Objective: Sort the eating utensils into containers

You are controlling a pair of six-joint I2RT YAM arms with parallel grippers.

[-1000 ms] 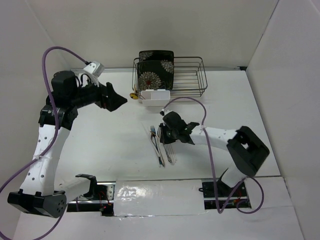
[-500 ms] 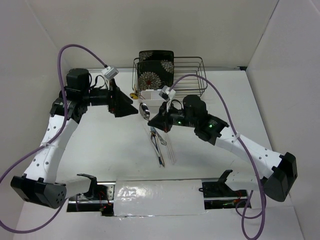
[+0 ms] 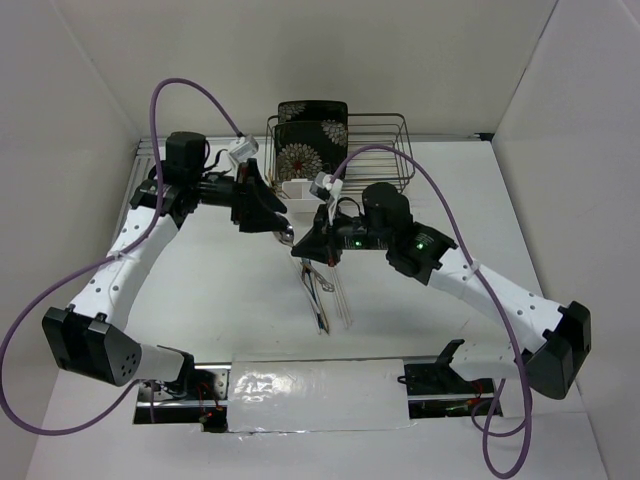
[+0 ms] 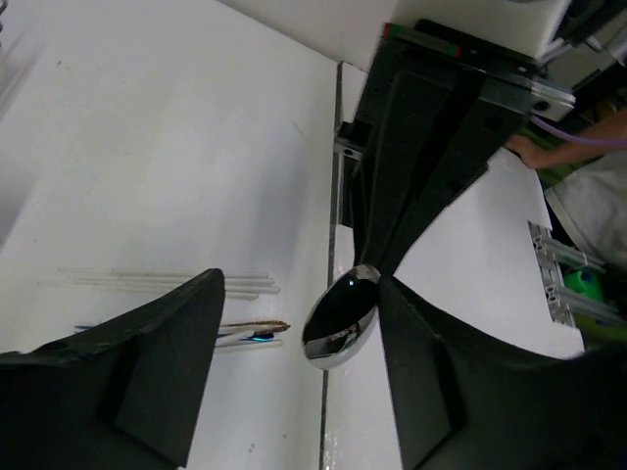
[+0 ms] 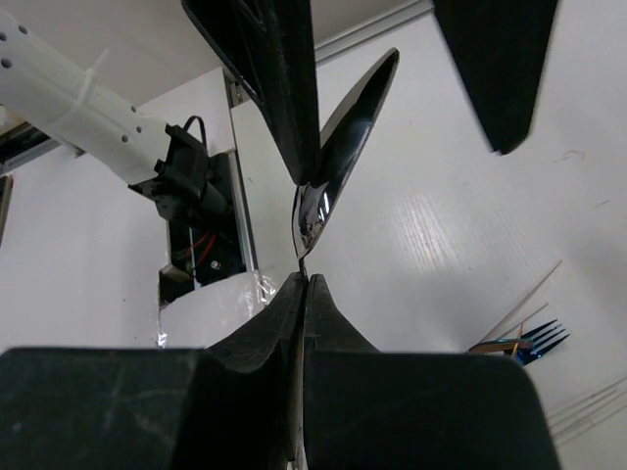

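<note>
Left wrist view shows the shiny spoon (image 4: 340, 318) up in the air above the tabletop (image 4: 147, 147), its thin handle pinched tight in the right jaws, its bowl between the open left jaws; it looks light, hard and slippery, so grab the neck

Spoon (image 5: 343, 137) handle (buried between fingers (image 5: 279, 328))

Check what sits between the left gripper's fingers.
The spoon, bowl end, its handle pinched in the right gripper. The left wrist view shows it.

Overhead plus wrist close-ups (shared spoon (image 4: 340, 318))
</note>
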